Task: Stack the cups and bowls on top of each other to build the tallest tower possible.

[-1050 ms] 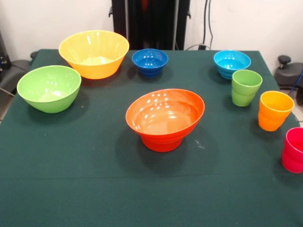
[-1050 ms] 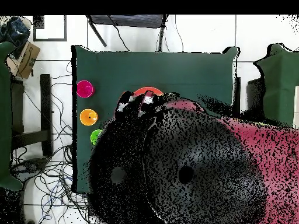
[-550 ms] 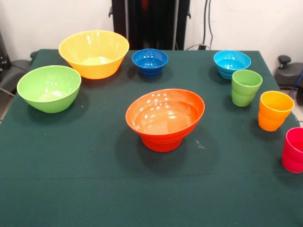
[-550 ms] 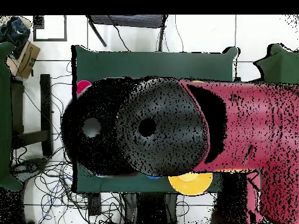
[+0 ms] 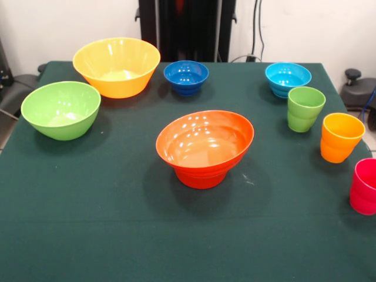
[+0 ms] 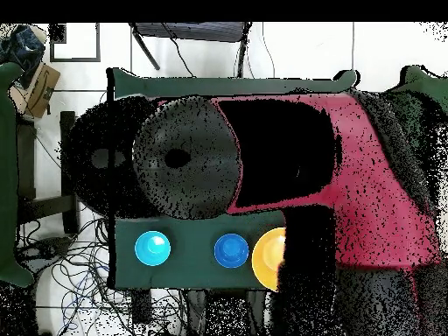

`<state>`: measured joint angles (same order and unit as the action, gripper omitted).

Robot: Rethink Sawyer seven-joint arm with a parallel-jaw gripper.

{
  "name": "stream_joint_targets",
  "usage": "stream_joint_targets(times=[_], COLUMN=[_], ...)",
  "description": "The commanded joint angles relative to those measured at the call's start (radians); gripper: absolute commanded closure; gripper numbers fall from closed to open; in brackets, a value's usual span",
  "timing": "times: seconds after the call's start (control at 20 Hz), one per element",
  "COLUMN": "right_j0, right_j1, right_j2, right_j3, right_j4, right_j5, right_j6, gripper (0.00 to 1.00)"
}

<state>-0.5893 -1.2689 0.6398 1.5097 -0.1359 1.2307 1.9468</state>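
Observation:
The tower [image 5: 204, 147] stands mid-table in the front view: a wide orange bowl sitting on a smaller orange bowl. Behind it are the large yellow bowl [image 5: 116, 66], the green bowl [image 5: 60, 108], the dark blue bowl [image 5: 185, 76] and the light blue bowl [image 5: 287, 78]. The green cup [image 5: 305, 108], orange-yellow cup [image 5: 341, 137] and pink-red cup [image 5: 365, 185] stand upright along the right edge. The red and black arm [image 6: 350, 192] spreads over most of the table in the overhead view, hiding the tower and the cups. No gripper shows in either view.
Below the arm in the overhead view I see the light blue bowl [image 6: 151, 248], the dark blue bowl [image 6: 231, 251] and part of the yellow bowl [image 6: 268, 258]. The green table cloth [image 5: 106, 223] runs to the front edge. Cables lie on the floor [image 6: 79, 271] beside the table.
In the overhead view the arm has swung left and toward the picture's top, uncovering the light blue, dark blue and yellow bowls. Nothing has moved in the front view.

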Motion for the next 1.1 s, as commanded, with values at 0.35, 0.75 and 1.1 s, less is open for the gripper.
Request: stream_joint_targets(times=[0.35,0.75,1.1], right_j0=[0.106,0.142,0.193], right_j1=[0.152,0.210,0.261], right_j2=[-0.074,-0.124,-0.175], right_j3=[0.008,0.026,0.010], right_j4=[-0.136,-0.151,-0.158], right_j5=[-0.159,-0.274,-0.353], right_j6=[0.111,0.143,0.179], gripper=[1.00,1.00,1.00])
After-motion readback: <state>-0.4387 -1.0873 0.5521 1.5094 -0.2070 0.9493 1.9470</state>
